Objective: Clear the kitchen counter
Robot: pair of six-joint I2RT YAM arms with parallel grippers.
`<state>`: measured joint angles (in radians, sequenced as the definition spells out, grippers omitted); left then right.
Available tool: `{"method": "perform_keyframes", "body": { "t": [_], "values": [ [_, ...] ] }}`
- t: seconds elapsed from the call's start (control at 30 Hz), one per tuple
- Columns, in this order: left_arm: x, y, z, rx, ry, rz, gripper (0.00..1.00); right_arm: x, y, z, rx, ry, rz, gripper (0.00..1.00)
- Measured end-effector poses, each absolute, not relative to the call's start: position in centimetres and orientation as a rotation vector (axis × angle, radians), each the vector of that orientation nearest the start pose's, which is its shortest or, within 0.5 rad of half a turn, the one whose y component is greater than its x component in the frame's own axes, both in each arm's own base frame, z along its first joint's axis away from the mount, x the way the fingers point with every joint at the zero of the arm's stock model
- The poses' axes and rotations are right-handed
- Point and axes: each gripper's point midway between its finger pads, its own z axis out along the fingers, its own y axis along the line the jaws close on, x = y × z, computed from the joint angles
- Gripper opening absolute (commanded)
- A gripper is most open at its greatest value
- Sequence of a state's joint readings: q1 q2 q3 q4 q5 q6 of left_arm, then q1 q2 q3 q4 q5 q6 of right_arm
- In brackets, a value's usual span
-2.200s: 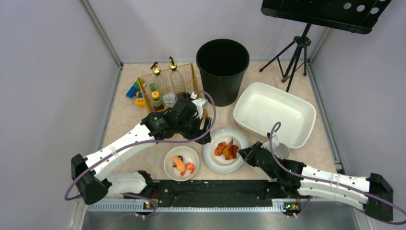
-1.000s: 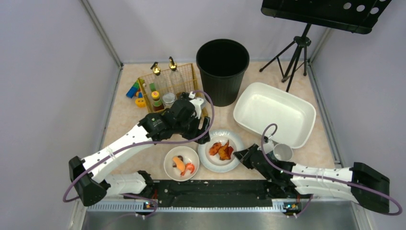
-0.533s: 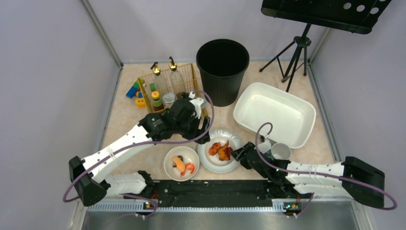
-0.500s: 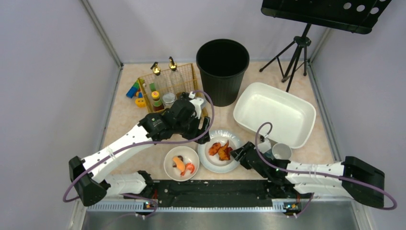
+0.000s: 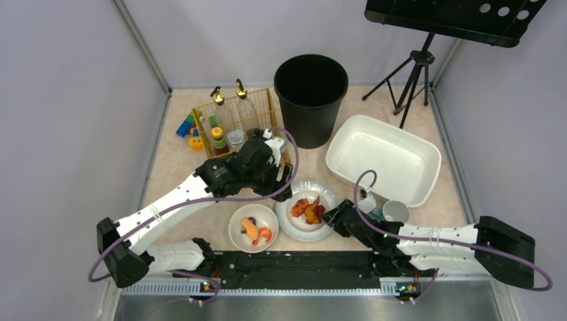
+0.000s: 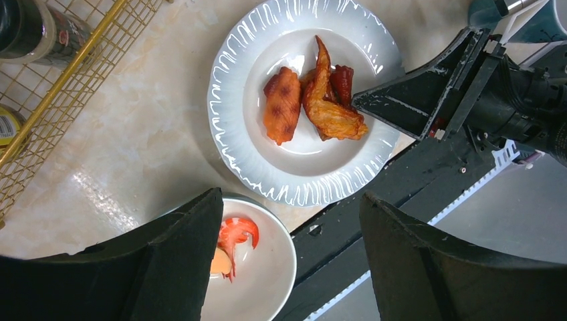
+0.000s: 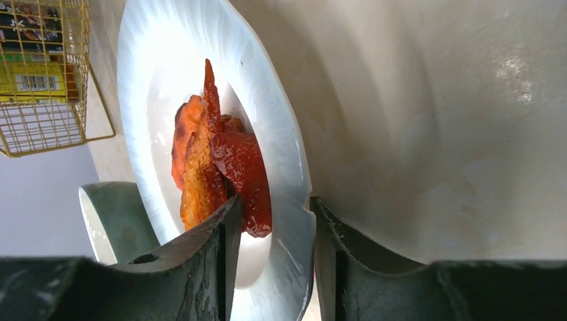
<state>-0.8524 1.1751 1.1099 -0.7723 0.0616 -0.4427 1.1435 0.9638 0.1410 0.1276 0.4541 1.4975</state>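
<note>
Lilac walls around a beige counter (image 5: 168, 164), spread across most of the floor of the top view, under every item. At 12 o'clock, black bin (image 5: 311, 100); at 2, white tub (image 5: 382, 157); at 10, wire basket (image 5: 267, 107) of bottles. Nearer 6, plate (image 5: 294, 229) with wings (image 5: 309, 209), bowl (image 5: 235, 224) just beside it at 8, mug (image 5: 396, 211) near it at 3. Above the plate, left gripper (image 6: 287, 200) hovering, fingers wide apart, holding nothing. Low at the plate's 4 o'clock edge, right gripper (image 7: 271, 207), spread and astride the rim: one finger inside against a wing, the other outside, no firm pinch to be seen. Likely step: taking the plate for emptying into the bin. Hazards: pinching a wing along with the rim and getting a shallow, greasy hold; lifting from one edge and tipping the wings onto the counter; shoving rather than gripping and knocking plate into bowl; sweeping the right arm into the mug. From above, only placement, with the right fingertips lost against the dark arm. From the right wrist, rim between the fingers and red wing at the inner one. From the left wrist, the right finger's tip reaching over the rim to the wings, plus shrimp (image 6: 234, 234) in the bowl.
</note>
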Motion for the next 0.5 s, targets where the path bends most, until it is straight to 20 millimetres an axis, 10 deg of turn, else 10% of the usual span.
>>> {"method": "perform_keyframes", "body": {
  "t": [0.5],
  "values": [
    [17.8, -24.5, 19.1, 0.538, 2.456, -0.641, 0.79, 15.4, 24.6, 2.6, 0.723, 2.24, 0.995, 0.0]
  ]
}}
